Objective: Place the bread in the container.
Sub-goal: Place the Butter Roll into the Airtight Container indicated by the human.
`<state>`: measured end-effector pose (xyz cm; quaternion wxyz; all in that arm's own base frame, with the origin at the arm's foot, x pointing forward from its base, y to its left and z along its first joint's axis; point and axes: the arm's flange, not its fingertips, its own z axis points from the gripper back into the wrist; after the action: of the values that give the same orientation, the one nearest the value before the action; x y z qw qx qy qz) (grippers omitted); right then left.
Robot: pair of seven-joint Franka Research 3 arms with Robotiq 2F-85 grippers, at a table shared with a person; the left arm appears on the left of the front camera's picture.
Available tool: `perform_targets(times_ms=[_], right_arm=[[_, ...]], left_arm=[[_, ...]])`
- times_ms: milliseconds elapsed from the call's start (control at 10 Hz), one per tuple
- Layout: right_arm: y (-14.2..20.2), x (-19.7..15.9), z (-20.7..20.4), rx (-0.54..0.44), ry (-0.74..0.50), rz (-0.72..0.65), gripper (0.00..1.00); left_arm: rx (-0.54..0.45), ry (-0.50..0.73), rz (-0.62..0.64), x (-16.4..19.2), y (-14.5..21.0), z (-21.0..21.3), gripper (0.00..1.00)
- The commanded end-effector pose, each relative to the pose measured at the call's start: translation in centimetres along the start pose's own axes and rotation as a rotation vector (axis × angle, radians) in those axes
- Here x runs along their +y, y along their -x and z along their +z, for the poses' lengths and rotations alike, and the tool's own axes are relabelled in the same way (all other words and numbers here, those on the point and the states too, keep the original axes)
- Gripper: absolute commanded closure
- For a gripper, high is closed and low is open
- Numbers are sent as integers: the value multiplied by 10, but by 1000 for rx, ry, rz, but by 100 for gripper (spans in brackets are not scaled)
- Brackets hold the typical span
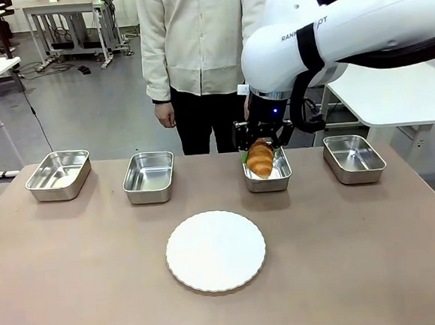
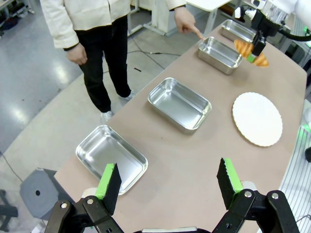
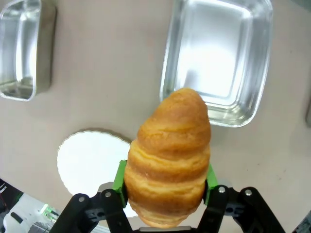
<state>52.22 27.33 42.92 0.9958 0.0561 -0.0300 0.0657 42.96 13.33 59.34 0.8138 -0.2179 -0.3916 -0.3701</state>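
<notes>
The bread (image 1: 260, 160), a golden-brown croissant, hangs just above the container (image 1: 269, 185), the third steel pan from the left. My right gripper (image 1: 261, 145) is shut on it from above. In the right wrist view the bread (image 3: 169, 160) sits between the green pads of the right gripper (image 3: 165, 182), with the container (image 3: 218, 58) beyond its tip. The left wrist view shows the bread (image 2: 242, 47) in the right gripper (image 2: 254, 48) beside the container (image 2: 214, 61), and a person's finger (image 2: 197, 33) pointing at that pan. My left gripper (image 2: 168, 177) is open with nothing in it, above the table's left end.
A round white plate (image 1: 215, 251) lies mid-table. Three more steel pans stand in the far row: far left (image 1: 58, 176), second from left (image 1: 148, 177), far right (image 1: 353, 158). The person (image 1: 200, 36) stands behind the far edge.
</notes>
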Motion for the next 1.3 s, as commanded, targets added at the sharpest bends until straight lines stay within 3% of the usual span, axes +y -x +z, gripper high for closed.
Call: perform_targets(times_ms=[0,1000,1100,1200], right_arm=[[-26,-10,-12,-31,62,11,31],[-95,-51,-64,-3,54,99,31],[-97,-51,-67,7,87,115,0],[-96,-48,-67,-3,77,109,0]], left_arm=[[-11,6,-14,-1,0,0,0],[-11,6,-14,-1,0,0,0],[-11,6,-14,-1,0,0,0],[-11,6,-14,-1,0,0,0]])
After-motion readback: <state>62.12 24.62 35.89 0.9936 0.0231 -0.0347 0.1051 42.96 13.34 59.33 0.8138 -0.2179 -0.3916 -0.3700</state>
